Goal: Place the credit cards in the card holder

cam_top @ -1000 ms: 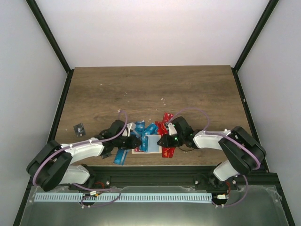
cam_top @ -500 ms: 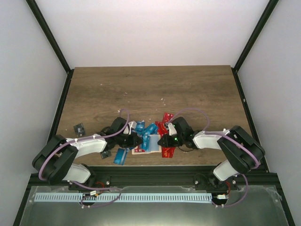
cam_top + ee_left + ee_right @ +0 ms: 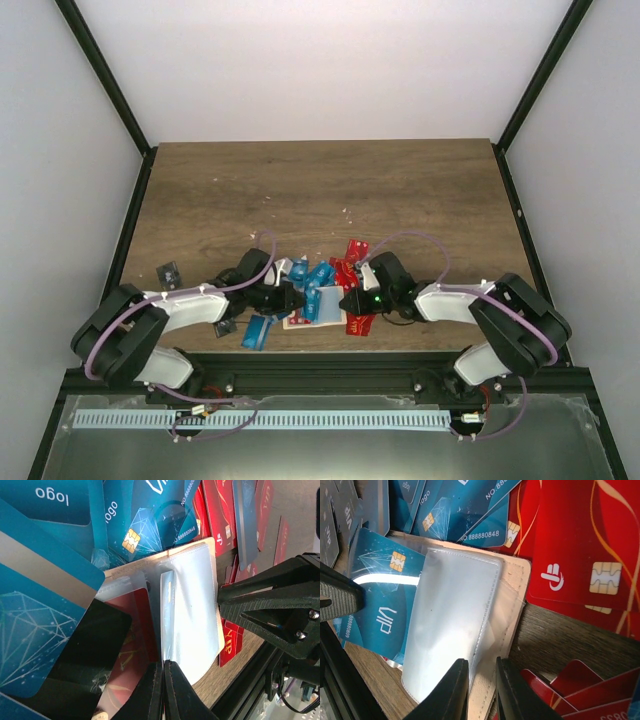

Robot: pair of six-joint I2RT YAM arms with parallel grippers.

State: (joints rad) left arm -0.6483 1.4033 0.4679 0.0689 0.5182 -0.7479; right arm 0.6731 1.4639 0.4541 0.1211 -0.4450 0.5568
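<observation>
Since a second ago our left arm's elbow has swung in toward the card holder (image 3: pixel 514 592), and our right gripper (image 3: pixel 481 670) has squeezed narrower. Now its two fingers stand only a little apart. The near edge of the card holder sits between them, but it is not pinched yet.

Our left gripper (image 3: pixel 163 667) is closed tight. Its tips touch the other edge of the holder's clear sleeve (image 3: pixel 192 610), but we cannot tell if they pinch it.

The card holder lies open on the wooden table (image 3: pixel 330 190), in the middle of the pile of credit cards (image 3: pixel 318 275).

The right wrist view shows a blue VIP card (image 3: pixel 377 605) with one end tucked under the clear sleeve. The left wrist view shows a red card (image 3: pixel 132 630) and a black card (image 3: pixel 92 640) just beside the holder. Only the top view shows one small dark card (image 3: pixel 169 272) lying alone, well apart from the holder, on our left arm's side.
</observation>
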